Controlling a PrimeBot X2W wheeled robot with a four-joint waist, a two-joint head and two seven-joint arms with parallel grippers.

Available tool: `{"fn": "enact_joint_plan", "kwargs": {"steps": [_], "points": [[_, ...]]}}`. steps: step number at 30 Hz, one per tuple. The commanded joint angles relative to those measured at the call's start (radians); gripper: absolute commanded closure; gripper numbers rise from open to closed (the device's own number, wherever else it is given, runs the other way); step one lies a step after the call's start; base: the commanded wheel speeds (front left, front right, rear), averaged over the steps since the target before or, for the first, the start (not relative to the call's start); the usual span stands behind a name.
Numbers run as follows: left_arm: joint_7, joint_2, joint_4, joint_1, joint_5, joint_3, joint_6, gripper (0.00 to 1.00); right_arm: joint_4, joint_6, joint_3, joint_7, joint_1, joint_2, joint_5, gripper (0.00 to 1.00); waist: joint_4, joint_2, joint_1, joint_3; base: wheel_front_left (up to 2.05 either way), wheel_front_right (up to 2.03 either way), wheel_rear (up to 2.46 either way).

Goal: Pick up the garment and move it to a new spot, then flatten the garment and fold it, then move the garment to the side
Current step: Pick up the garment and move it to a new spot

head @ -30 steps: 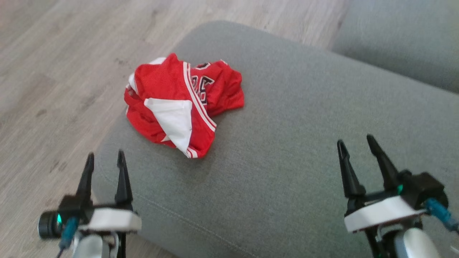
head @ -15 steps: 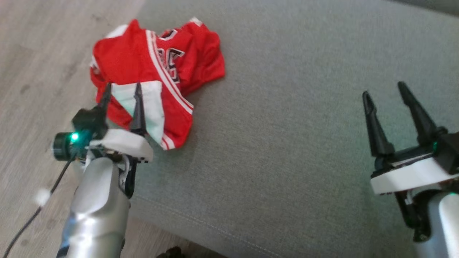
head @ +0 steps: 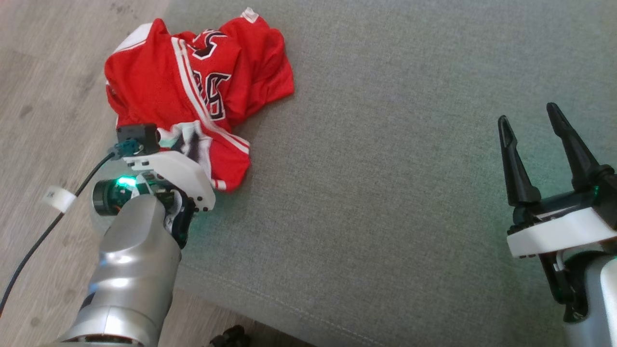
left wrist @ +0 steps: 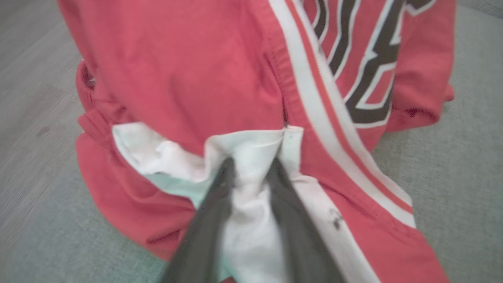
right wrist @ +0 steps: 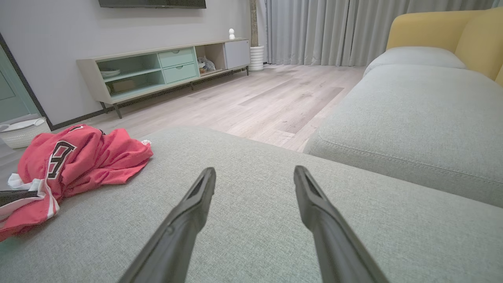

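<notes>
Garment (head: pixel 193 91): a red sports jersey with white striped trim, black numerals edged in white, and a white panel. It lies crumpled in a soft heap at 10 o'clock in the head view, on the rounded corner of the cushion (head: pixel 385 193), next to the floor (head: pixel 43 72).

Cushion: grey, tightly woven upholstery with a stitched seam along the near edge. Floor: pale wood-grain planks.

Left gripper (left wrist: pixel 251 165): set into the heap's near side at about 8 o'clock. Its tapered dark fingers are drawn narrow, with a puckered fold of the white panel pinched between them.

Right gripper (head: pixel 528 113): at 3 o'clock, well apart from the garment. Its fingers are spread wide over bare cushion and hold nothing.
</notes>
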Motion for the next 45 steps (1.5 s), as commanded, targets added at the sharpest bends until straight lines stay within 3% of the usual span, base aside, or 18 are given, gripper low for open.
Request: {"fn": "enact_joint_plan", "kwargs": {"steps": [1,5,10,18,23,27,32,40,45], "points": [[-0.011,0.038,-0.008,-0.006,-0.003,0.019,-0.003,1.00,-0.034,-0.001,0.021,0.003,-0.008,-0.004,0.007,0.00,0.000,0.0000,-0.0001,-0.011,0.00,0.00,0.00],[-0.123,0.064,-0.029,-0.008,0.000,0.016,0.006,1.00,-0.020,-0.001,0.021,-0.017,-0.003,0.010,0.012,0.00,-0.003,0.0000,-0.0001,-0.051,0.00,0.00,0.00],[-0.277,0.106,-0.100,0.006,0.017,0.025,0.067,1.00,0.014,-0.001,0.022,-0.049,0.017,0.042,0.019,0.00,-0.016,0.0000,-0.0001,-0.125,0.00,0.00,0.00],[-0.308,0.142,-0.403,0.138,0.039,0.053,0.137,1.00,0.064,-0.001,0.020,-0.101,0.064,0.101,0.042,0.00,-0.058,0.0000,-0.0001,-0.255,0.00,0.00,0.00],[-0.305,0.108,-0.590,0.261,0.042,0.034,0.151,1.00,0.073,-0.001,0.024,-0.112,0.083,0.118,0.040,0.00,-0.101,0.0000,-0.0001,-0.294,0.00,0.00,0.00],[-0.238,0.072,-0.719,0.332,0.047,-0.033,0.138,1.00,0.073,-0.001,0.044,-0.109,0.072,0.123,0.032,0.00,-0.183,0.0000,-0.0001,-0.290,0.00,0.00,0.00],[-0.199,0.049,-0.771,0.337,0.045,-0.098,0.122,1.00,0.070,-0.001,0.059,-0.109,0.045,0.122,0.033,0.00,-0.280,0.0000,-0.0001,-0.264,0.00,0.00,0.00],[-0.177,0.026,-0.799,0.215,0.028,-0.248,0.103,1.00,0.073,-0.001,0.066,-0.132,0.000,0.124,0.044,0.00,-0.521,0.0000,-0.0001,-0.181,0.00,0.00,0.00],[-0.166,0.024,-0.801,0.136,-0.054,-0.417,0.113,1.00,0.083,-0.001,0.044,-0.156,-0.005,0.132,0.056,0.00,-0.613,0.0000,-0.0001,-0.112,0.00,0.00,0.00]]}}
